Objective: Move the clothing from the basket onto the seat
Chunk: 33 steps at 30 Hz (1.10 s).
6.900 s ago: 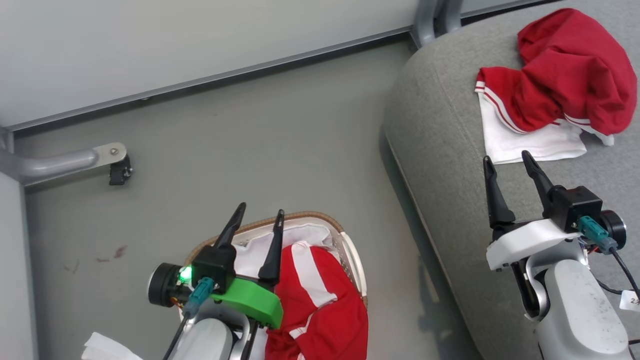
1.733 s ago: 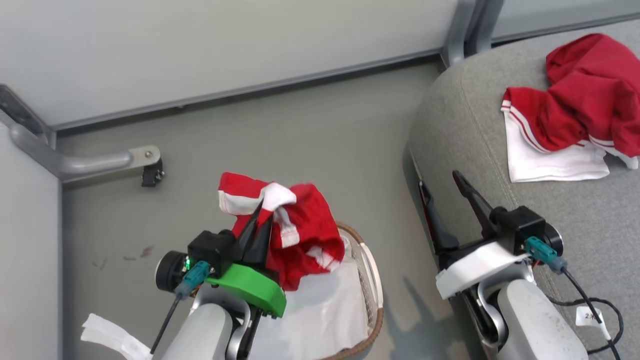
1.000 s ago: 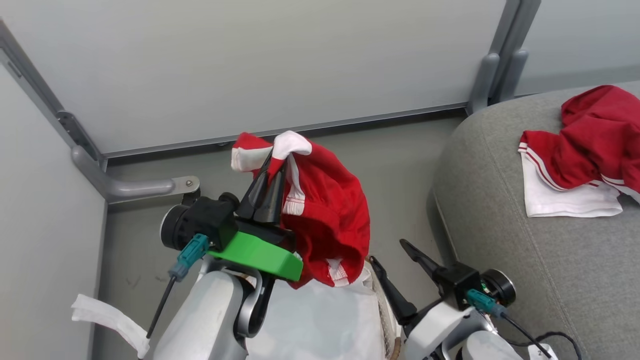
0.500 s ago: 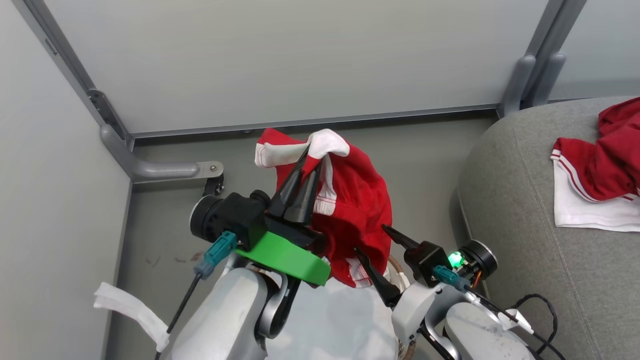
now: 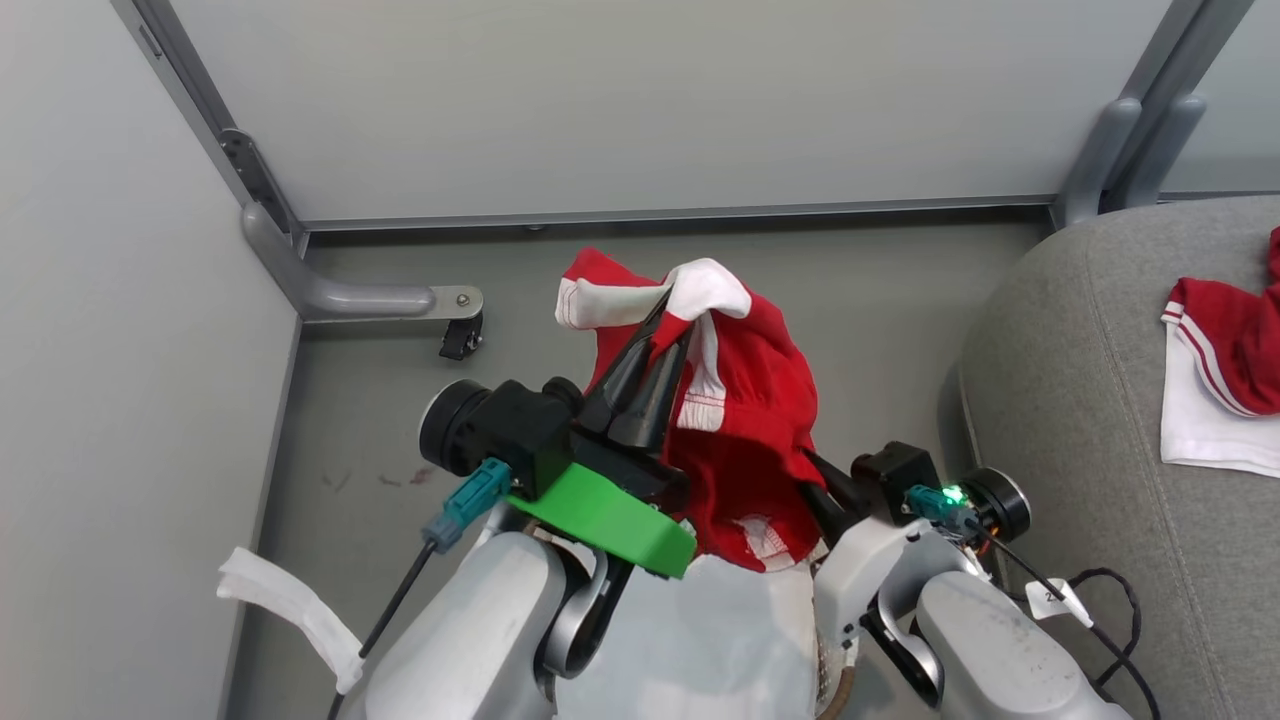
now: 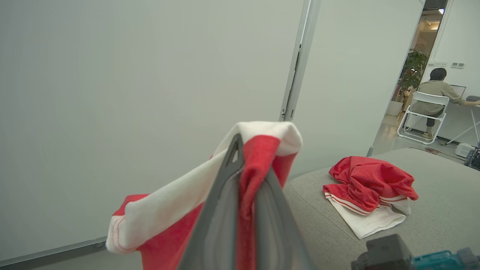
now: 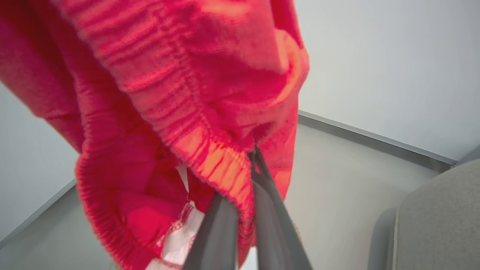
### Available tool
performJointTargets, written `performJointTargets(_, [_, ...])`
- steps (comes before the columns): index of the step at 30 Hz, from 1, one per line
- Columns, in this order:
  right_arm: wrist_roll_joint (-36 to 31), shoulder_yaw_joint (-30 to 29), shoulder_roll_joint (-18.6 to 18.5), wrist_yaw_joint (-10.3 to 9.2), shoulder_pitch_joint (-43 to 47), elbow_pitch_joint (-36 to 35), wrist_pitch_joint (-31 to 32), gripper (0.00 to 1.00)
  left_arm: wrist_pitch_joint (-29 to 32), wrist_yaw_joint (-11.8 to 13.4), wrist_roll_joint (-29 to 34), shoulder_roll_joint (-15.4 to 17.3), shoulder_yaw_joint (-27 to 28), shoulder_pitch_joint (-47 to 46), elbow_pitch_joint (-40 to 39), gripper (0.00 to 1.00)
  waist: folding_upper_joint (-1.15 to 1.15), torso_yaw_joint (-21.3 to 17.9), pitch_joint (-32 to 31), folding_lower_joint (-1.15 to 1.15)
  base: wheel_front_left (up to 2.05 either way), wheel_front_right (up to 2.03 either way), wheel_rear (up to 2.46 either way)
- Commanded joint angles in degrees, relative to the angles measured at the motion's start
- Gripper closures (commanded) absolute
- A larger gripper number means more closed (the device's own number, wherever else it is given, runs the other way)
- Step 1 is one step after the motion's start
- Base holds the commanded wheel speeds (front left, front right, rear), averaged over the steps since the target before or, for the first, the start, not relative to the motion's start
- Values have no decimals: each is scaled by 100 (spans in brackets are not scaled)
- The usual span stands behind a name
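A red and white garment (image 5: 745, 420) hangs above the basket (image 5: 832, 682), whose white lining shows below it. My left gripper (image 5: 672, 305) is shut on the garment's top white band, which shows close up in the left wrist view (image 6: 247, 150). At the hanging lower hem my right gripper (image 7: 252, 157) is also shut on the red cloth; in the head view only its fingertips are hidden behind the cloth. The grey seat (image 5: 1080, 400) lies to the right, carrying another red and white garment (image 5: 1225, 385) that also shows as a heap (image 6: 369, 187) in the left wrist view.
Grey wall panels close off the back and left. A metal bracket (image 5: 380, 298) with a small black foot sits on the floor at the corner. A white strip (image 5: 290, 610) hangs at lower left. Far off, a person sits on a white chair (image 6: 427, 108).
My right gripper has moved left under the hanging garment and shut on its lower hem. The left gripper keeps its hold. The head camera has shifted, so the seat shows further right.
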Motion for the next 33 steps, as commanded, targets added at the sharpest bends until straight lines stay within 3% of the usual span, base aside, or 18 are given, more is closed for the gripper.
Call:
performJointTargets(1, [10,-125,-31,-8,64,-7,-2,100,-4,29,20,11,43,-64,21,100,0,-51,21,0,0,0,0])
performJointTargets(4, [31,-420,-30,-8,219,-53,-2,100,-4,59,100,12,158,16,94,100,0,-181,28,0,0,0,0])
performJointTargets(5, [29,-522,-27,-8,273,-91,-2,100,-4,63,109,12,205,52,111,64,0,-238,23,0,0,0,0])
performJointTargets(6, [22,-609,-28,-8,330,-123,-2,100,-4,62,125,12,234,103,151,45,0,-299,13,0,0,0,0])
performJointTargets(7, [3,-707,-27,-8,405,-167,-2,100,-4,68,134,12,289,157,180,0,0,-375,1,0,0,0,0])
performJointTargets(14, [22,-1376,-30,-8,880,-741,-3,100,-3,22,280,14,620,387,407,0,0,-1060,-57,0,0,0,0])
performJointTargets(22, [1,-1967,-24,-7,1233,-1598,-2,100,-2,-89,493,15,891,680,573,0,0,-2174,-69,0,0,0,0])
performJointTargets(27, [9,-2114,-22,-8,1194,-2038,-2,100,-2,-145,577,15,981,832,618,0,0,-2872,-14,0,0,0,0])
performJointTargets(33, [64,-2139,-25,-8,960,-2327,-2,100,-2,-188,751,18,1014,854,679,0,0,-3448,136,0,0,0,0])
